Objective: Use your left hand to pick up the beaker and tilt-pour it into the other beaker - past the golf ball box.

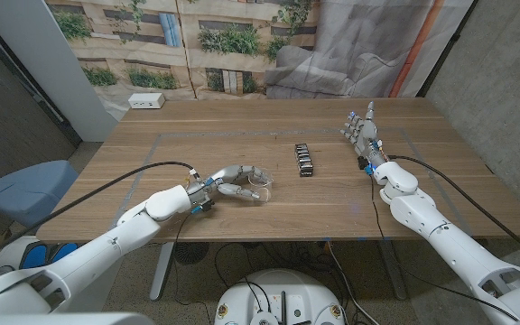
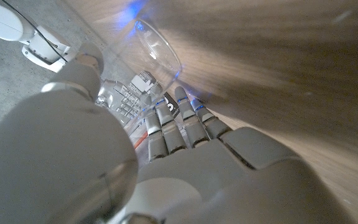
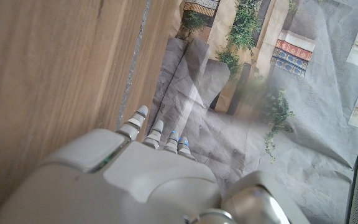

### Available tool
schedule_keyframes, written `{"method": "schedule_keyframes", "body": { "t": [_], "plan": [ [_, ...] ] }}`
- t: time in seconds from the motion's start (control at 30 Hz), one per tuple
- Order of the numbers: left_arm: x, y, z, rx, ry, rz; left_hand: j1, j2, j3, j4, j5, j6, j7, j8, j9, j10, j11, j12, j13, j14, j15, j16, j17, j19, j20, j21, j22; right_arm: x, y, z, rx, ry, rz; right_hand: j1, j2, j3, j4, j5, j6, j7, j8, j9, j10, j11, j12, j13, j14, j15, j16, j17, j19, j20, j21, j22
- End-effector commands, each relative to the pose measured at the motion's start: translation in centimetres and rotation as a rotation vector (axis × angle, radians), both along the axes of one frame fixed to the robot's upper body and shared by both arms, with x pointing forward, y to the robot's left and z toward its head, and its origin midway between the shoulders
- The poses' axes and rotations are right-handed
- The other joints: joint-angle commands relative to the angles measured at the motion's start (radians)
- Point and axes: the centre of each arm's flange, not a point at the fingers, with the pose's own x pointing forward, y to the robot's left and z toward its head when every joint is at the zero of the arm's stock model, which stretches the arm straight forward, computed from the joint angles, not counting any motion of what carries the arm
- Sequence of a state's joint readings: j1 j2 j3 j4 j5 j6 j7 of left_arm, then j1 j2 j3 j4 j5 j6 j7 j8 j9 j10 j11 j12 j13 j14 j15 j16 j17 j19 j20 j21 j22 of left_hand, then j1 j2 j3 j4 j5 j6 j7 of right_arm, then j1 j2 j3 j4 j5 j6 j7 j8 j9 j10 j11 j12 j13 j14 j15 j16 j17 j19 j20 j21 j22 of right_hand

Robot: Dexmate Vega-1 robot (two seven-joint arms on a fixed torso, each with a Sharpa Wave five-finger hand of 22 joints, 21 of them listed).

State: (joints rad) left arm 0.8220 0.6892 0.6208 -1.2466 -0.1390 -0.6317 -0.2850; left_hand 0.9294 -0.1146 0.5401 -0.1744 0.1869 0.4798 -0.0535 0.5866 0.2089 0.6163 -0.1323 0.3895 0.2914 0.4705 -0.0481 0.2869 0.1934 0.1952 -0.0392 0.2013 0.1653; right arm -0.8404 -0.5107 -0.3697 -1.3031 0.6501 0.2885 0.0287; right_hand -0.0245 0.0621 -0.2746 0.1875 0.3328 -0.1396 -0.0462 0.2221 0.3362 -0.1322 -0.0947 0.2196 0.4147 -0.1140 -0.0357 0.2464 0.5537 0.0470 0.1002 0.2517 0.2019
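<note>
One beaker (image 1: 258,188) | inside left robot hand (image 1: 233,183) fingers, gripped | right robot hand (image 1: 361,127) spread

You have one clear beaker (image 1: 258,187) in view, one dark golf ball box (image 1: 304,160), one white power strip (image 1: 146,101), and two hands.

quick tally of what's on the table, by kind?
Clear beaker, gripped by the left hand: 1
Dark golf ball box: 1
White box at the far edge: 1
Total: 3
</note>
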Motion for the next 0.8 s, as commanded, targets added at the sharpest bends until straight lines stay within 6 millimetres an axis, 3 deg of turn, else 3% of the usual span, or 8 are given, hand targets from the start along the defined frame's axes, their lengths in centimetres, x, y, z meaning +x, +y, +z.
{"method": "schedule_keyframes", "body": {
  "t": [0.03, 0.4, 0.8],
  "plan": [
    [0.1, 0.2, 0.8, -0.059, -0.023, 0.024, 0.027, 0.045, -0.013, 0.003, 0.01, 0.049, 0.003, 0.02, 0.005, 0.099, -0.08, 0.013, 0.014, 0.015, -0.169, 0.012, 0.006, 0.025, -0.066, 0.008, 0.006, 0.0, 0.0, 0.0, 0.0, 0.001, 0.0, 0.002, 0.09, -0.006, 0.001, 0.006, -0.007, -0.001, 0.006, 0.002, -0.004, -0.002, 0.006, 0.005, -0.004, -0.019, 0.003, 0.001, -0.003, 0.006, 0.007, 0.004],
    [0.2, 1.0, 3.2, -0.107, -0.052, 0.047, 0.074, 0.085, -0.032, -0.004, 0.021, 0.073, -0.018, 0.051, 0.013, 0.132, -0.082, 0.024, 0.043, 0.045, -0.176, 0.034, 0.023, 0.057, -0.088, 0.009, 0.007, 0.0, 0.0, 0.0, 0.0, 0.001, 0.0, 0.003, 0.09, -0.006, 0.001, 0.006, -0.007, -0.002, 0.006, 0.002, -0.004, -0.001, 0.006, 0.005, -0.004, -0.019, 0.003, 0.001, -0.003, 0.006, 0.007, 0.005],
    [-0.5, 1.7, 5.1, -0.104, -0.048, 0.045, 0.086, 0.099, -0.048, 0.0, 0.023, 0.083, -0.019, 0.063, 0.013, 0.146, -0.081, 0.029, 0.057, 0.058, -0.176, 0.045, 0.031, 0.066, -0.089, 0.007, 0.007, 0.0, 0.0, 0.0, 0.0, 0.001, 0.0, 0.002, 0.09, -0.006, 0.001, 0.005, -0.007, -0.001, 0.005, 0.002, -0.005, -0.001, 0.006, 0.005, -0.004, -0.019, 0.003, 0.001, -0.003, 0.005, 0.007, 0.005]
  ]
}}
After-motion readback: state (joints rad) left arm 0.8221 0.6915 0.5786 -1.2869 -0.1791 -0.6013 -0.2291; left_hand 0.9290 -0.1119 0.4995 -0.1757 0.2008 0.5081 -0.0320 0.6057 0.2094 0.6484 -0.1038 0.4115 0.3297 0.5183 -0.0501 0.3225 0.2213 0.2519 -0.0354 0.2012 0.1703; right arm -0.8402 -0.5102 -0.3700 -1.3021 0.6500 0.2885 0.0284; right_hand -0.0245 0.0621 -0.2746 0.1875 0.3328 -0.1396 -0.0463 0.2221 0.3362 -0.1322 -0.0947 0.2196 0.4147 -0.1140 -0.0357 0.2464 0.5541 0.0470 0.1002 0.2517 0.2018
